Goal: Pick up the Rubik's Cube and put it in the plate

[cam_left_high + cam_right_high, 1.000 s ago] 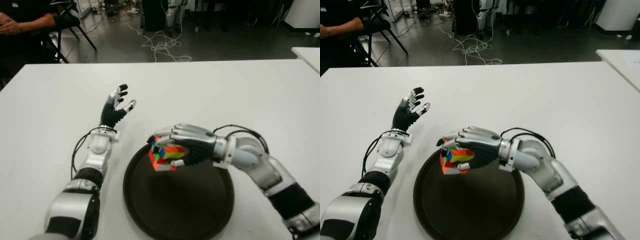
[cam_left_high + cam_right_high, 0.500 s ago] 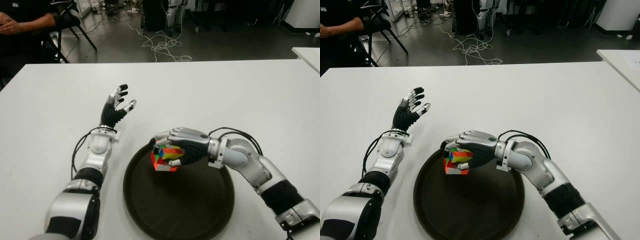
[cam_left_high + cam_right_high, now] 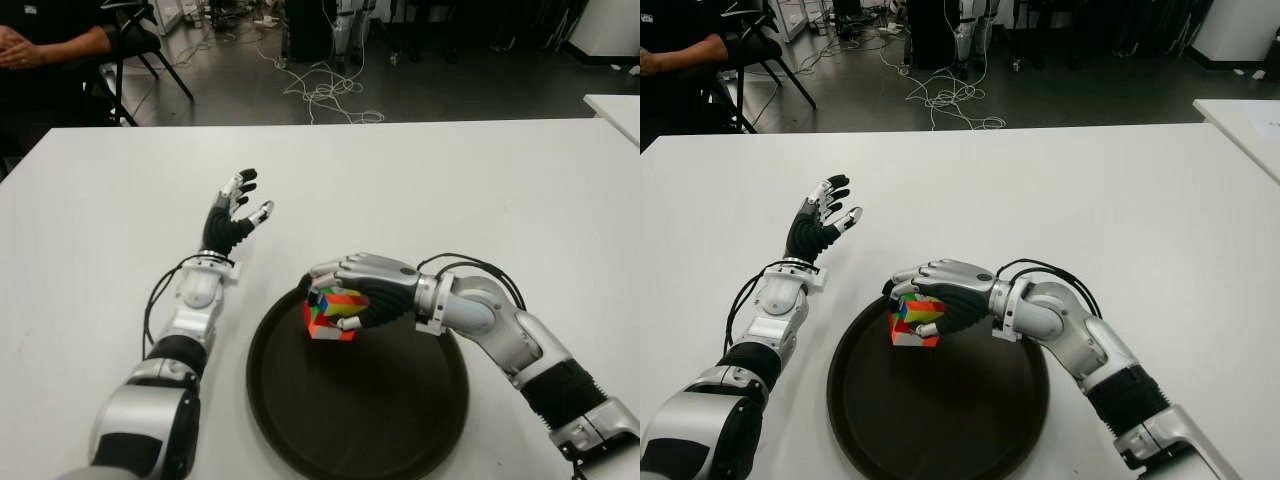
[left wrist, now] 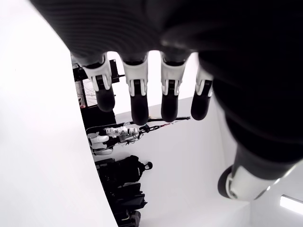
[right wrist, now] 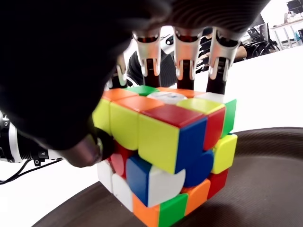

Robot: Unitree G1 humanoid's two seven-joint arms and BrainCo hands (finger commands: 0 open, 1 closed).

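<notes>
**Op:** White table fills my view, dark floor with loose cables behind it, a seated person at the far left corner.

**Eng:** Plate?

**Op:** Round dark plate at the near edge, centre. My right hand is over its far-left rim.

**Eng:** Cube?

**Op:** Rubik's Cube is clamped in my right hand, fingers over the top, thumb on the side. Wrist view shows it twisted out of square, low over the plate's inside. I can't tell if it touches.

**Eng:** Left?

**Op:** Left hand is left of the plate, over bare table, fingers spread, holding nothing.
</notes>
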